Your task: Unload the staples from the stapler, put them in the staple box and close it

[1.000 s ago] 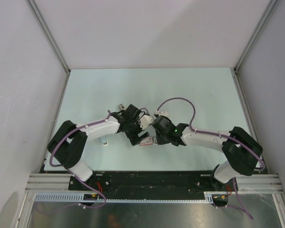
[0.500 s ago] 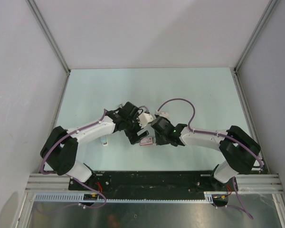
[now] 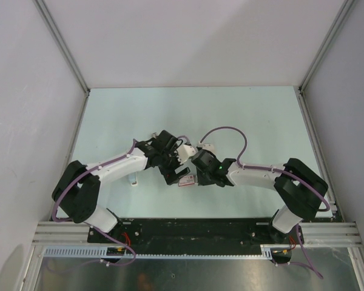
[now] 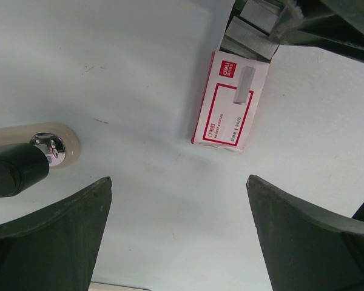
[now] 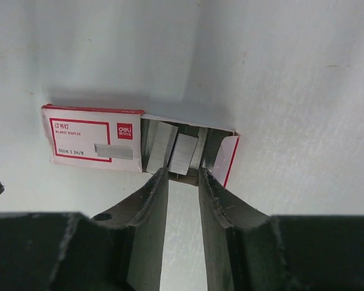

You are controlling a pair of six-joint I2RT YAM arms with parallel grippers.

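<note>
A black bar with a chrome piece on a beige end, the stapler [image 4: 30,160], lies at the left edge of the left wrist view. A red and white staple box [image 4: 230,103] lies open on the table, and it also shows in the right wrist view [image 5: 94,140] and the top view [image 3: 187,180]. My left gripper [image 4: 178,179] is open and empty, above bare table between the stapler and the box. My right gripper [image 5: 184,174] is at the box's open end, its fingers close on the end of a staple strip [image 5: 183,153] in the tray.
More staple strips [image 5: 159,145] lie in the box tray. A small pale object [image 3: 133,180] lies beside the left forearm. The two wrists are nearly touching over the box. Grey walls and metal rails border the pale table [image 3: 230,115].
The left arm's elbow has swung left and its gripper has shifted slightly up and back. The right gripper has edged left at the box. The box has stayed put.
</note>
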